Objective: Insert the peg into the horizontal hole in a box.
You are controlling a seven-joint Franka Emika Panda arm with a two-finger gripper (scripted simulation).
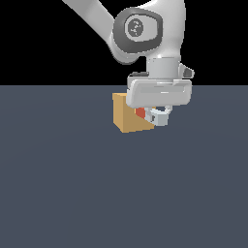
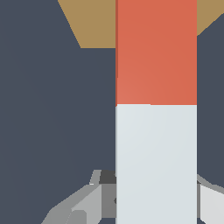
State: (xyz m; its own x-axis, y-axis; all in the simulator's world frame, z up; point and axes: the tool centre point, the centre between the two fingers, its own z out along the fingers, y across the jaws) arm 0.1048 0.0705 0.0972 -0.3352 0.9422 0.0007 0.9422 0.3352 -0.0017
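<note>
The tan box (image 1: pixel 127 117) rests on the dark floor, partly behind the hand in the exterior view. My gripper (image 1: pixel 158 116) is shut on the peg, holding its pale half (image 1: pixel 158 116) level just off the box's side face on the exterior view's right. The peg's red-orange half (image 1: pixel 140 113) points at that face and overlaps it. The peg runs down the middle of the wrist view, red end toward the box (image 2: pixel 89 24), with a grey finger (image 2: pixel 85 203) beside the pale half. The hole is hidden behind the peg.
Flat dark grey floor (image 1: pixel 72 193) lies all round the box. The arm's white links (image 1: pixel 138 29) rise above the hand. Nothing else stands in view.
</note>
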